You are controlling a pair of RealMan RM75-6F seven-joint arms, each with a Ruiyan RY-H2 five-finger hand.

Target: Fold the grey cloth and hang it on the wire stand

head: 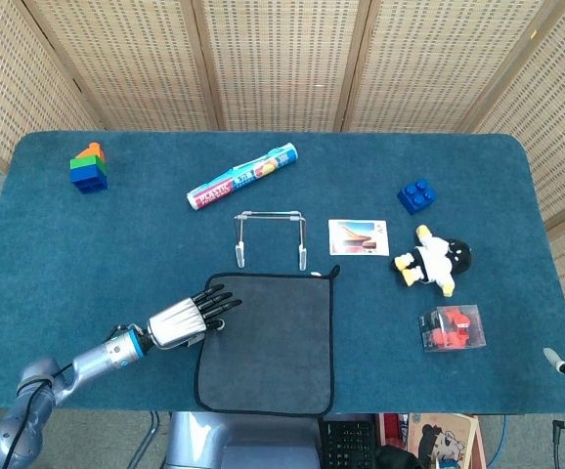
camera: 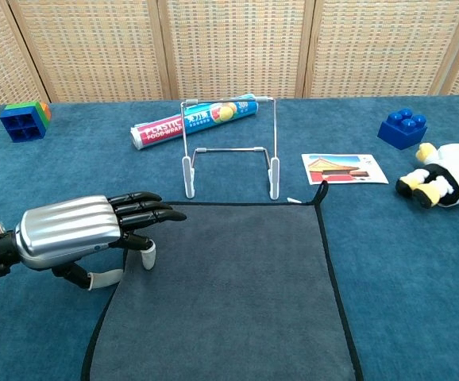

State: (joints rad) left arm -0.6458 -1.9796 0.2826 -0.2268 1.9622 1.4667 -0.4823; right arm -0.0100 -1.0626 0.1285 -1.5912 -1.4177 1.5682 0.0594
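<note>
My left hand has a silver metal back with long ridges, black fingers and white fingertips. At its wrist I see a bright blue ring, then a grey metal arm. At the right edge, only a thin grey-white part shows.

Blue tabletop carries grey cloth, wire stand, wrap roll, blocks, card, plush.
</note>
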